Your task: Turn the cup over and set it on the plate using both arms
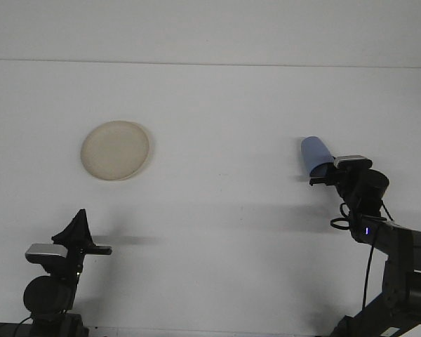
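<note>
At the lower left of the white table (217,232), the left gripper (79,219) points upward, its dark fingers pressed together into a narrow tip with nothing between them. Above and a little right of it lies the beige plate (116,150), flat on the table with nothing on it (well apart from both arms). Far across on the right side, the blue cup (316,154) lies tilted, its closed end up and to the left and its rim end down toward the right arm. The right gripper (321,175) is at the cup's rim end, its dark fingers overlapping the lower edge; whether they clamp the cup or merely frame it I cannot tell.
</note>
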`<state>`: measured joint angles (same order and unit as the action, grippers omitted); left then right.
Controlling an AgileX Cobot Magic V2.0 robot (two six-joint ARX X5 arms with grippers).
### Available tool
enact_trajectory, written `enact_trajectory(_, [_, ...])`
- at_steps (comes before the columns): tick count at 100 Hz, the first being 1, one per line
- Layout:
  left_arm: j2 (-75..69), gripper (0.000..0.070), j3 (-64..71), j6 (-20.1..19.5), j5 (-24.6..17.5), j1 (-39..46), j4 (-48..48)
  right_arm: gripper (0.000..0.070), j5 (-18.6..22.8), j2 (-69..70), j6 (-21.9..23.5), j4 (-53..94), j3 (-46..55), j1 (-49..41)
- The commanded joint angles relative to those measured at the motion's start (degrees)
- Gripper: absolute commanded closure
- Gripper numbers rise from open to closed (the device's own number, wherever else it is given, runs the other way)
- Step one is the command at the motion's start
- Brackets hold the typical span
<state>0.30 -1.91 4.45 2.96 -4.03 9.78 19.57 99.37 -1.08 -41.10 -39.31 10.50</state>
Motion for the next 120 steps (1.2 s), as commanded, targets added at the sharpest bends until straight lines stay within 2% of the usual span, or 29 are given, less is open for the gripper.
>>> enact_trajectory(1, [-0.09,0.0688,1.11,0.37,0.07,0.00,0.61,0.0700,0.26,0.52,0.13,-0.15,-0.85,-0.11])
enact_trajectory(24, [-0.09,0.0688,1.11,0.37,0.07,0.00,0.61,0.0700,0.28,-7.32,2.89,4.92,-0.85,-2.56])
enact_trajectory(34, [-0.09,0.0688,1.11,0.37,0.07,0.00,0.61,0.0700,-1.29,-14.01,3.34,11.43,-0.85,-4.39])
enact_trajectory(62, [-0.09,0.0688,1.11,0.37,0.07,0.00,0.61,0.0700,-7.43,-37.77,9.64,38.77,-1.27,-11.93])
enact_trajectory(76, [-0.09,0.0688,1.11,0.37,0.07,0.00,0.61,0.0700,-10.67,-45.07,11.67,56.96,-5.84,-17.51])
enact_trajectory(99, [-0.09,0.0688,1.11,0.37,0.07,0.00,0.61,0.0700,-16.76,-44.06,14.14,84.15,-20.50,-29.51])
enact_trajectory(120, [-0.09,0.0688,1.11,0.37,0.07,0.00,0.61,0.0700,-18.32,-34.62,16.81,98.12,-33.31,-37.46])
